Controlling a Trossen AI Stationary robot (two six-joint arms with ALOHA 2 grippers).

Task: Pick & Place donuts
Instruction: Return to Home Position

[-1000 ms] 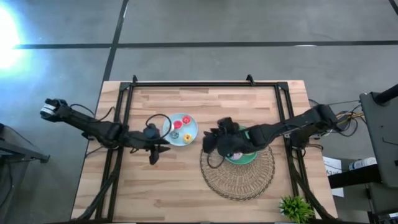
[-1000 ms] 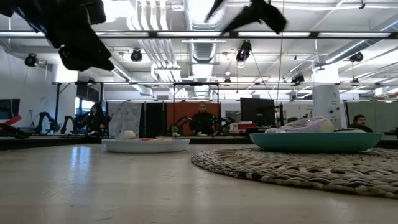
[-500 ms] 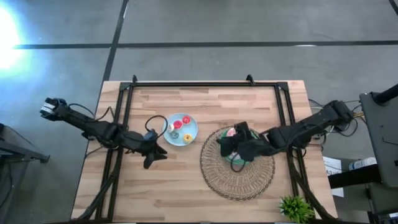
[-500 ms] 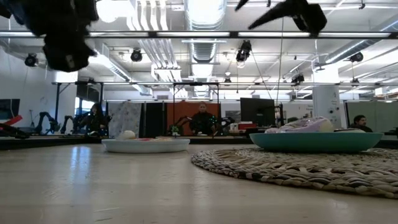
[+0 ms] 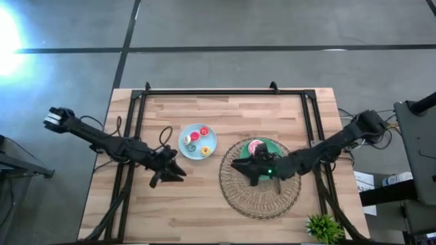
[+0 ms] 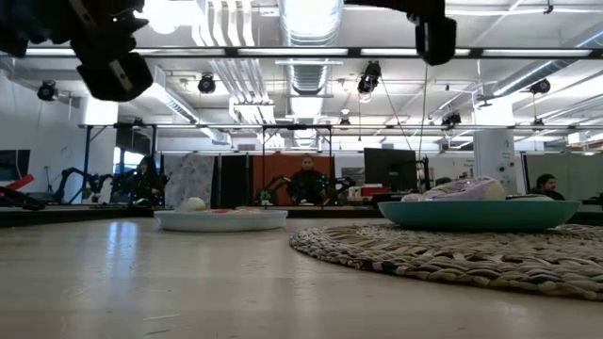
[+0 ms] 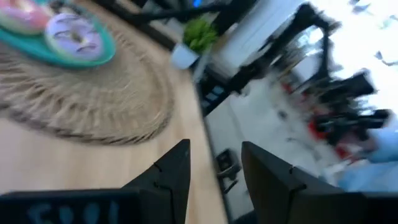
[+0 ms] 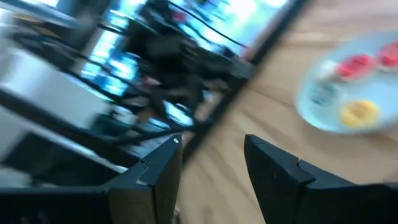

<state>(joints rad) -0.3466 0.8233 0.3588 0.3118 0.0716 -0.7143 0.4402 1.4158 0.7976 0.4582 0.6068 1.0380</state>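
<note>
A light-blue plate (image 5: 197,141) holds several mini donuts (image 5: 203,131); red (image 8: 354,65) and yellow (image 8: 359,112) ones show in the right wrist view. The green plate (image 5: 272,147) sits on the wicker mat (image 5: 259,190) and carries the pink donut (image 5: 256,146) and the lilac donut (image 7: 74,37). My left gripper (image 5: 170,175) hovers open above bare wood, near-left of the blue plate. My right gripper (image 5: 242,167) hovers open over the mat's left part, beside the green plate. Both are empty and high above the table in the low view. The dark brown donut is out of view.
A small potted plant (image 5: 324,226) stands at the table's near right corner. A black frame (image 5: 225,92) runs along the far edge and down both sides. Bare wood lies near the blue plate and along the near edge. People sit in the room behind (image 6: 306,179).
My right arm has shifted over the green plate toward the near edge, uncovering the pink donut, and its gripper has turned. My left gripper has shifted a little toward the near edge and turned. The plates and donuts have stayed put.
</note>
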